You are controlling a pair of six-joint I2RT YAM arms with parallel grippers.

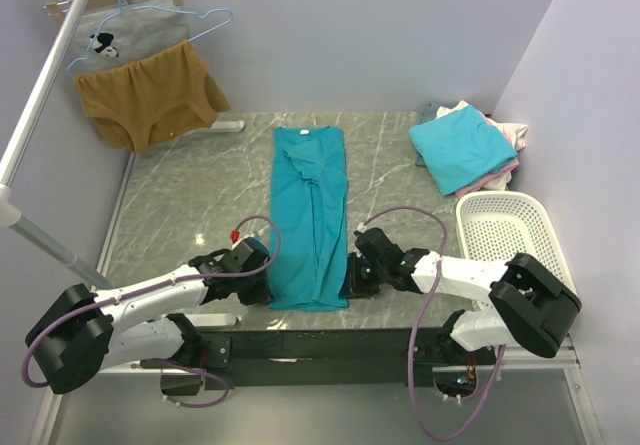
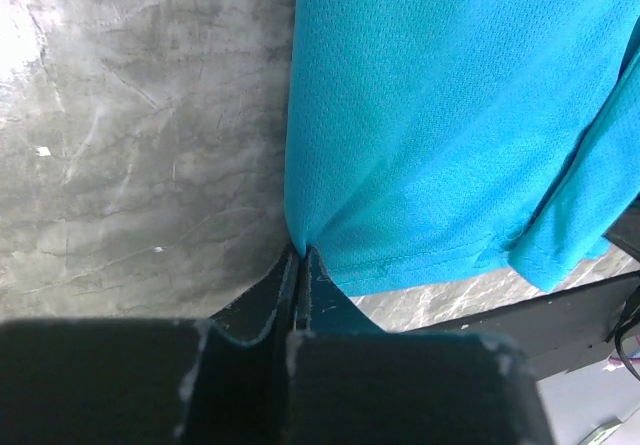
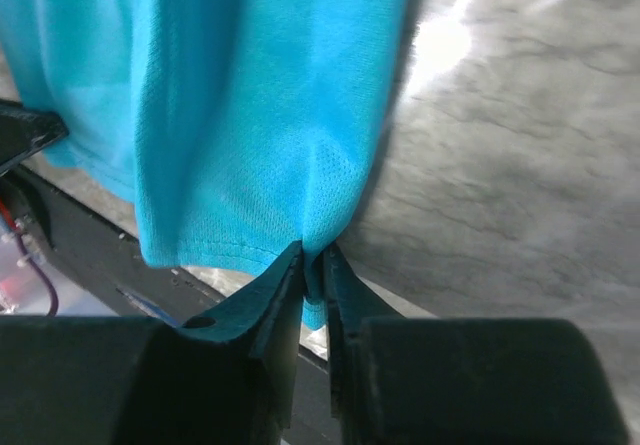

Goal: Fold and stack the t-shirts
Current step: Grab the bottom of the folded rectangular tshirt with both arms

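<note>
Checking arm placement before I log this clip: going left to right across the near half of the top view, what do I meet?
left gripper → teal t-shirt → right gripper → white basket

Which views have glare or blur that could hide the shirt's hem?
Top external: even light, sharp, teal t-shirt fully readable. Left wrist: glare washes the table at upper left; shirt weave crisp, left gripper dark and soft. Right wrist: glare streak and blur on the table; hem at the right gripper clear.
</note>
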